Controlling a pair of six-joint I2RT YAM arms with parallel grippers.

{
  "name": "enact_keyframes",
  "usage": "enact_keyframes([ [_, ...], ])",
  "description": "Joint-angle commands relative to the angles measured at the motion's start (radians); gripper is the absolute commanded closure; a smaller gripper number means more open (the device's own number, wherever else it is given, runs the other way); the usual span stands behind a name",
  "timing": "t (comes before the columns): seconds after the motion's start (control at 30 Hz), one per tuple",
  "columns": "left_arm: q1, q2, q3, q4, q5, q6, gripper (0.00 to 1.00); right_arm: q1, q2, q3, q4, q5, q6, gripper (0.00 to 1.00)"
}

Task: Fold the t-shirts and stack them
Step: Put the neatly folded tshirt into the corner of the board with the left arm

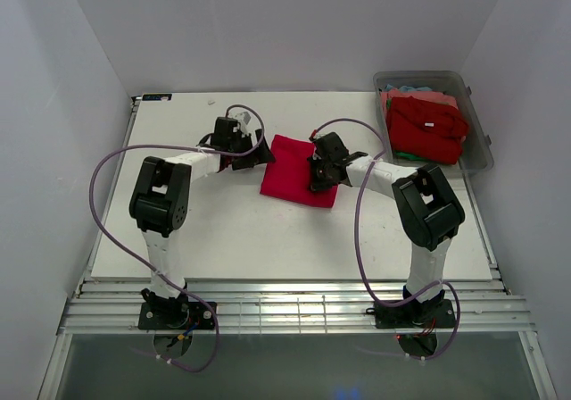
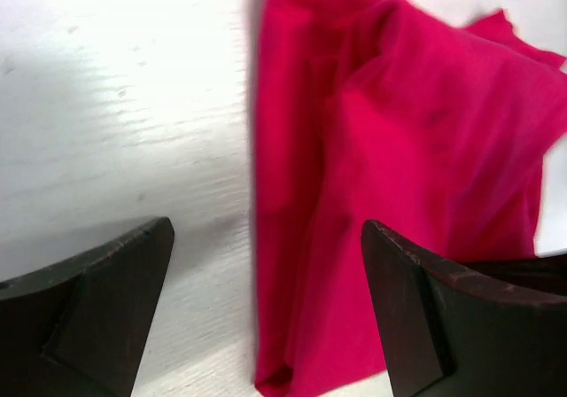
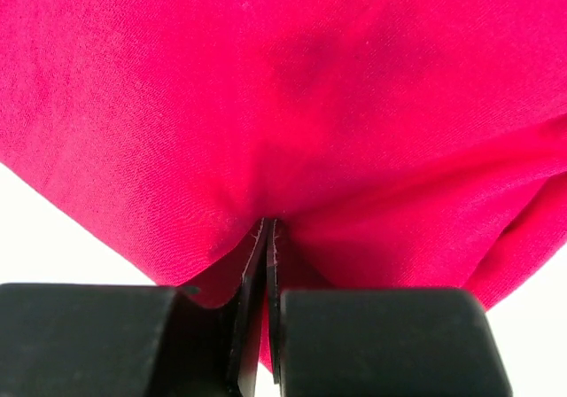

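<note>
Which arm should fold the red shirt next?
Left, probably. The right gripper is pinched shut on an edge of the red shirt and is staying still. The left gripper hangs open at the opposite edge, holding nothing.

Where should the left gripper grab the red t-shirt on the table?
I'd pinch the red t-shirt at its left edge, coming from the left, low over the table. That edge lies flat and straight just ahead of the open left gripper, and the right gripper is shut on the opposite side.
</note>
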Motion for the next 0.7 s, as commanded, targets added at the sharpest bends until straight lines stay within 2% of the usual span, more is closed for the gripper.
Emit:
enact_keyframes([
  [0.0,0.019,0.038,0.064,-0.030,0.155,0.055,0.02,0.004,0.009,-0.009,-0.100,0.022,-0.012,0.92],
  [0.3,0.039,0.115,0.030,-0.006,0.408,0.079,0.02,0.012,0.015,0.025,-0.127,0.062,-0.023,0.92],
  [0.5,-0.019,0.090,-0.052,-0.004,0.407,0.117,0.02,0.017,0.024,0.038,-0.130,0.062,-0.024,0.92],
  [0.67,-0.096,0.098,-0.075,0.031,0.388,0.078,0.02,0.018,0.035,0.048,-0.130,0.061,-0.018,0.92],
])
